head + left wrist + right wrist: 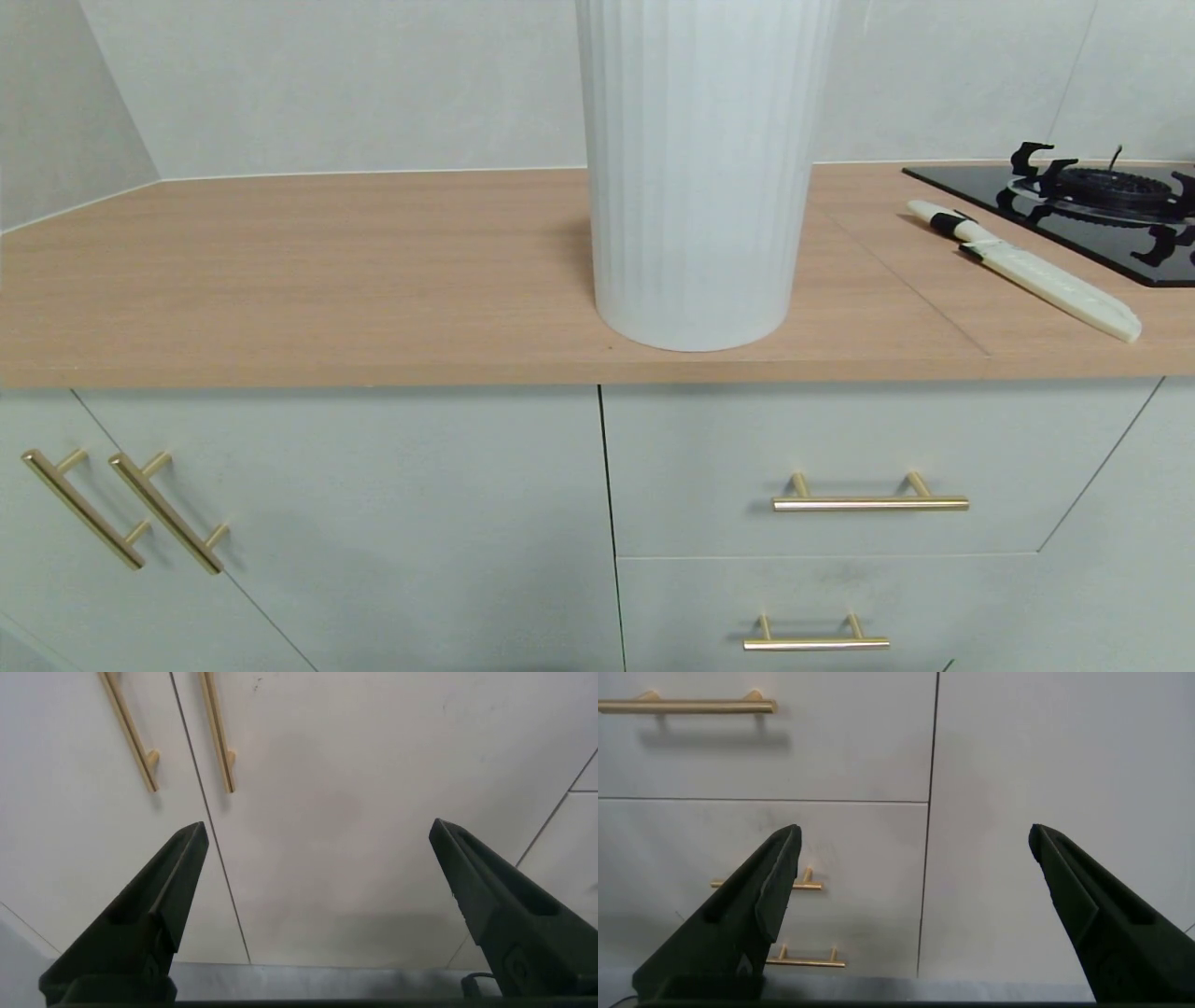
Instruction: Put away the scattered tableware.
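A cream-white knife (1027,267) with a black band on its handle lies on the wooden countertop (327,280) at the right, beside the stove. A tall white ribbed container (700,168) stands near the counter's front edge at the middle. My left gripper (318,835) is open, low down and facing the white cabinet doors with nothing between its fingers. My right gripper (915,840) is open too, facing the drawer fronts, also holding nothing.
A black gas hob (1092,210) with a burner grate sits at the counter's back right. Below the counter are cabinet doors with gold handles (121,509) on the left and drawers with gold handles (870,502) on the right. The counter's left half is bare wood.
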Motion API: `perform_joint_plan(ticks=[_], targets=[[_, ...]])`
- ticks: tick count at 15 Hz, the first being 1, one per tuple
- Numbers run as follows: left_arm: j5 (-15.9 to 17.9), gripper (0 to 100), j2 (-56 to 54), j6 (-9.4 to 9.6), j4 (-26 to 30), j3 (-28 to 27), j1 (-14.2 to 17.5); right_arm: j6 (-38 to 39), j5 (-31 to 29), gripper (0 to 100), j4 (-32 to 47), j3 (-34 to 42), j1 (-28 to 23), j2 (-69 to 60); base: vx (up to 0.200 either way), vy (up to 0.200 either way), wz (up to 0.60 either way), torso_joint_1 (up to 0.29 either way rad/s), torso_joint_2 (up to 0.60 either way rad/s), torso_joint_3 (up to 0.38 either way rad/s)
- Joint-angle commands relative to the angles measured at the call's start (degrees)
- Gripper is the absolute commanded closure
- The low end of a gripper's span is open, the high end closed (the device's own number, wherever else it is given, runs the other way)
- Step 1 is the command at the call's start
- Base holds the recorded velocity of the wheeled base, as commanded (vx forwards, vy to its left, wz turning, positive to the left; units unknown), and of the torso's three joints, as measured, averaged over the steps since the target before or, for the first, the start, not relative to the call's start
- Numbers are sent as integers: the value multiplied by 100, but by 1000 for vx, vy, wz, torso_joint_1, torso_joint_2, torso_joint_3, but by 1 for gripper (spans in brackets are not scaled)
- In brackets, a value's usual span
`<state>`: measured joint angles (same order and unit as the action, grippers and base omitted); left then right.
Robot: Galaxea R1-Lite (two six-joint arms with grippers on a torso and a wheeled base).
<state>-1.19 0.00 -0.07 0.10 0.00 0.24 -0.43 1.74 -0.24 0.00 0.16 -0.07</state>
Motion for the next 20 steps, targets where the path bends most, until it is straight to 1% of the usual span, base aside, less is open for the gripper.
perform_joint_plan(ticks=[1, 3, 6, 12, 20], targets=[[-4, 0, 0, -1, -1, 0, 2, -1, 1, 0, -2, 0, 2, 7, 0, 0, 0, 0, 0, 0], [-4, 0, 0, -1, -1, 0, 2, -1, 1, 0, -2, 0, 2, 7, 0, 0, 0, 16, -96, -82], [-4, 0, 0, -1, -1, 0, 2, -1, 1, 0, -2, 0, 2, 7, 0, 0, 0, 90, -250, -273], [-4, 0, 0, -1, -1, 0, 2, -1, 1, 0, -2, 0, 2, 7, 0, 0, 0, 147, -493, -301], [-4, 0, 0, -1, -1, 0, 2, -1, 1, 0, -2, 0, 2, 7, 0, 0, 0, 194, -474, -288]])
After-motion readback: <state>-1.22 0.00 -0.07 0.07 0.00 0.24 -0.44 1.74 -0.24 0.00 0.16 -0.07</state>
